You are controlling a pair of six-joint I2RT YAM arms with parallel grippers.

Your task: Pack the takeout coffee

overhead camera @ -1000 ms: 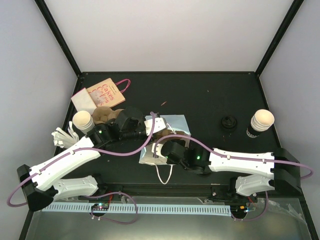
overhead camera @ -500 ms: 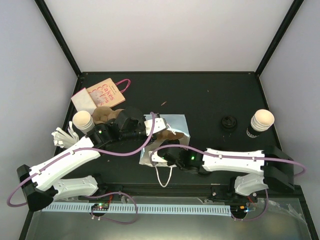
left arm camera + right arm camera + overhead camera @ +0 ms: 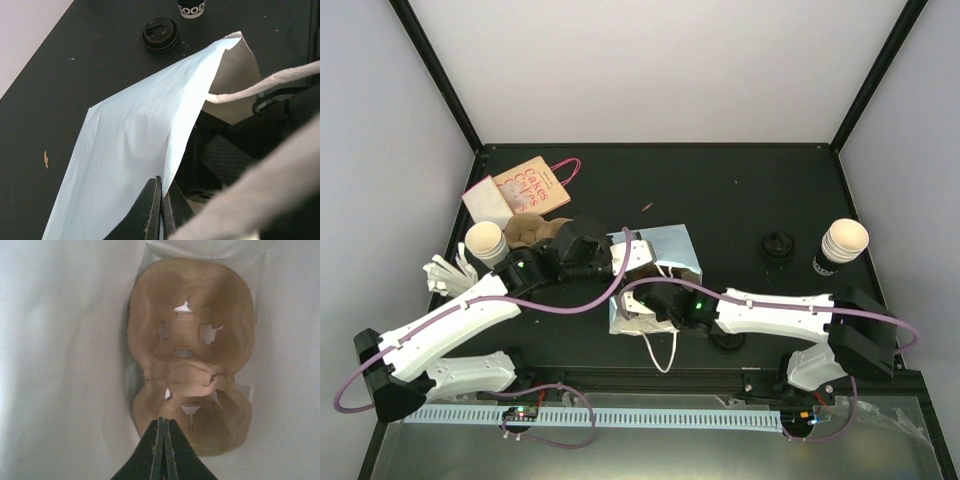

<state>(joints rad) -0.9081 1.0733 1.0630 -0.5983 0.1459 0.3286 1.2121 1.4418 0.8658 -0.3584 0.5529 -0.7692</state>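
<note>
A white paper bag (image 3: 670, 255) stands upright mid-table, mouth up. My left gripper (image 3: 632, 252) is shut on the bag's upper edge (image 3: 150, 135), holding the mouth open, fingers pinched on the paper (image 3: 161, 182). My right gripper (image 3: 648, 305) reaches into the bag. In the right wrist view it (image 3: 163, 420) is shut on nothing, over the near part of a brown pulp cup carrier (image 3: 192, 340), which lies on the bag's bottom. One coffee cup (image 3: 485, 242) stands at the left, another (image 3: 843, 243) at the right.
A black lid (image 3: 778, 245) lies left of the right cup and shows in the left wrist view (image 3: 160, 34). A second brown carrier (image 3: 530, 230), a pink-handled printed bag (image 3: 525, 185) and white cutlery (image 3: 445, 272) are at the left. The bag's handle (image 3: 663, 350) trails toward the front edge.
My right arm has pushed left and deeper into the bag, hiding the brown carrier from the top view. The left gripper kept its hold on the bag's edge.
</note>
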